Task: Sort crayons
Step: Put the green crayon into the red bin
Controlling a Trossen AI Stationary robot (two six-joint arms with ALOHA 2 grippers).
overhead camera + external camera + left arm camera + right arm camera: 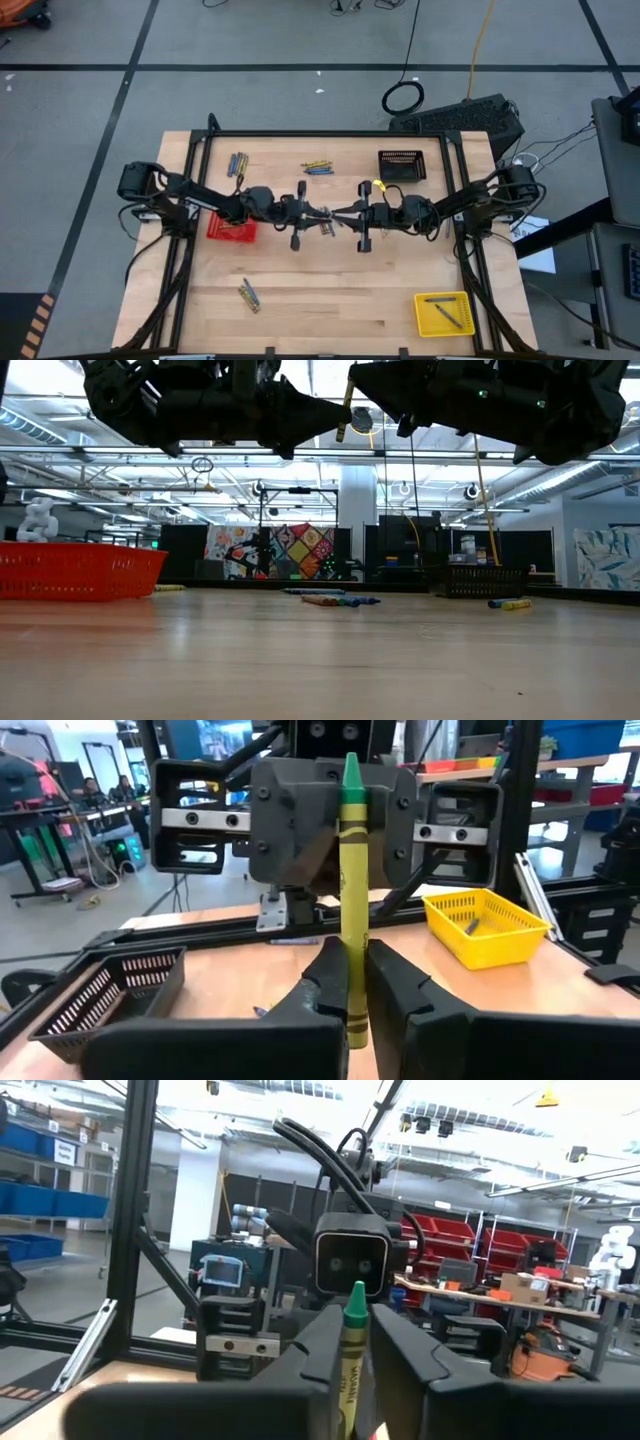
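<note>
An olive-green crayon (352,890) with a paper wrapper stands upright in mid-air over the table's middle, its green tip (352,770) up. My left gripper (352,960) reaches in level from the table's left and is shut on it. My right gripper (355,1325) comes from the table's right and meets the same crayon (352,1350). The low view shows the crayon (345,412) high between the two arms. More crayons lie in small groups on the table (237,162) (317,167) (249,294). My left gripper pinches the crayon's lower part (352,1005) between its two fingers. The fingers come level from the table's left and lie across the crayon. The crayon stands upright, tip up, lifted well clear of the table.
A red basket (231,229) sits under my left arm. A black basket (401,165) stands at the far right. A yellow basket (444,312) holding crayons is at the near right corner. A black frame runs along the table's far and side edges.
</note>
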